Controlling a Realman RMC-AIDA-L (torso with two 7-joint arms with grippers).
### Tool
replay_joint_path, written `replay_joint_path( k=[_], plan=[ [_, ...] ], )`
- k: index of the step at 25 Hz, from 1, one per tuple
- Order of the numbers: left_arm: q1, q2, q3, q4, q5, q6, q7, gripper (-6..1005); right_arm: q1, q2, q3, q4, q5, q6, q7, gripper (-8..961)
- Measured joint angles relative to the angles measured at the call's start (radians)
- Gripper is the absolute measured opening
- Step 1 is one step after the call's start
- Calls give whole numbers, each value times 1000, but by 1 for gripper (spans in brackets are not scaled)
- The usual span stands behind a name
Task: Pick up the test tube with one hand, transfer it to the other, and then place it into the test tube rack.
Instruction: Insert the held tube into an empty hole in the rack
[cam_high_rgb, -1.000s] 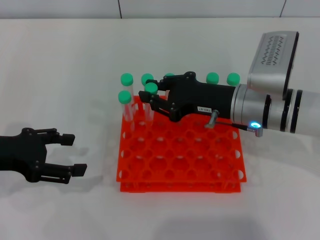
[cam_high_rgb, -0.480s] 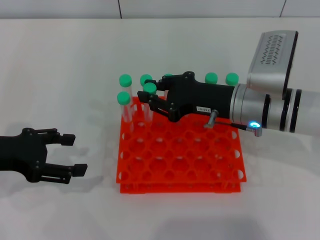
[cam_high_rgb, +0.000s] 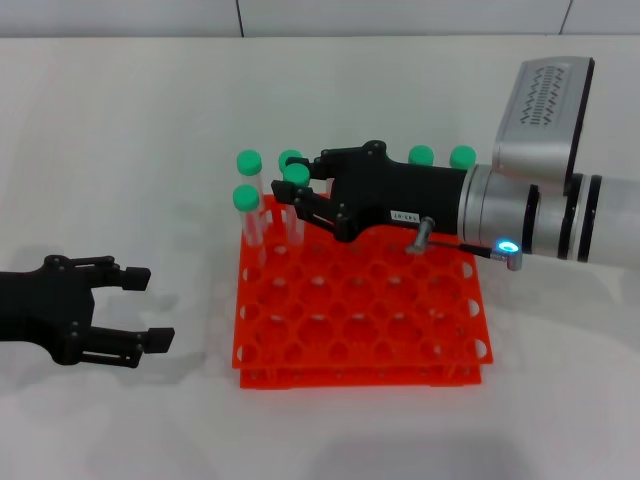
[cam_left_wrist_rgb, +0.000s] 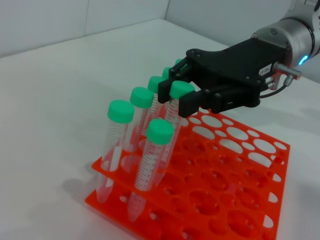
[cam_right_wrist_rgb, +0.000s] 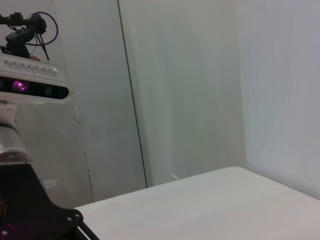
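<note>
Tube (cam_high_rgb: 296, 196) in rack (cam_high_rgb: 360, 300), green cap clamped between right hand (cam_high_rgb: 303, 190) fingers; left hand (cam_high_rgb: 135, 306) open.

Six green-capped tubes (cam_high_rgb: 248, 212) show in the head view, one orange-red rack (cam_high_rgb: 360, 320) on the surface, and two black grippers (cam_high_rgb: 305, 195).

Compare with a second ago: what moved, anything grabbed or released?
The right gripper, fingers around a green-capped test tube at the rack's far left, barely moved, and the orange rack with its tubes stayed in about the same place. No visible grab or release. The left gripper stayed open above the table to the left.
</note>
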Motion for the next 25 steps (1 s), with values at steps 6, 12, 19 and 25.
replay_joint_path(
  k=[6,12,19,25],
  plan=[
    [-2,0,0,0,0,0,1,888,2,-2,0,2,0,0,3,317],
    [-6,0,-2,0,0,0,1,888,2,-1,0,3,0,0,3,318],
    [-8,0,-2,0,0,-1,1,888,2,-1,0,4,0,-1,3,319],
    [-8,0,-2,0,0,-2,1,888,3,-2,0,5,0,-12,0,377]
  ],
)
